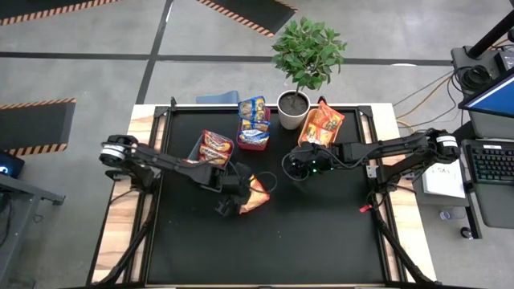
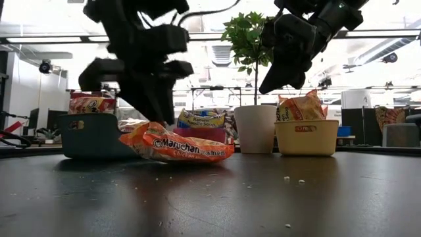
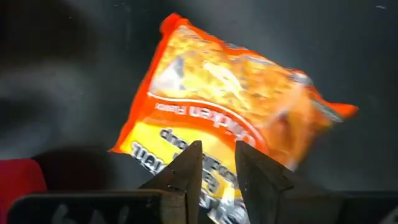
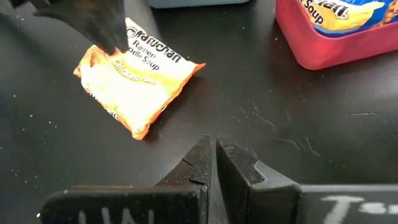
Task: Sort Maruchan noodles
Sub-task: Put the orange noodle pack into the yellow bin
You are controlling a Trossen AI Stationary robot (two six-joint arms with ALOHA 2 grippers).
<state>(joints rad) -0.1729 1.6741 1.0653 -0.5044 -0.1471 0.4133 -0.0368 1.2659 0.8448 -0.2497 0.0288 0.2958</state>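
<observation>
One orange-yellow Maruchan noodle packet (image 1: 257,193) (image 2: 181,148) lies on the black table near its middle. My left gripper (image 1: 238,197) (image 3: 217,149) comes down on the end of it nearest the table's left edge, its fingers apart over that end. My right gripper (image 1: 291,166) (image 4: 214,140) hangs shut and empty above the table, to the right of the packet. Other packets sit in three bins at the far side. My left gripper holds its two fingers apart over the packet's yellow end (image 3: 217,165); the printed face shows in the gap between them. The fingers (image 2: 158,112) slant down from above and from the table's left. The packet's other end (image 2: 214,155) rests on the table.
A teal bin (image 2: 92,135) holds red-maroon packets, a red bin (image 4: 336,46) holds blue-yellow ones, and a cream bin (image 2: 306,137) holds orange ones. A white plant pot (image 1: 293,108) stands between the red and cream bins. Bare black table lies toward the near edge.
</observation>
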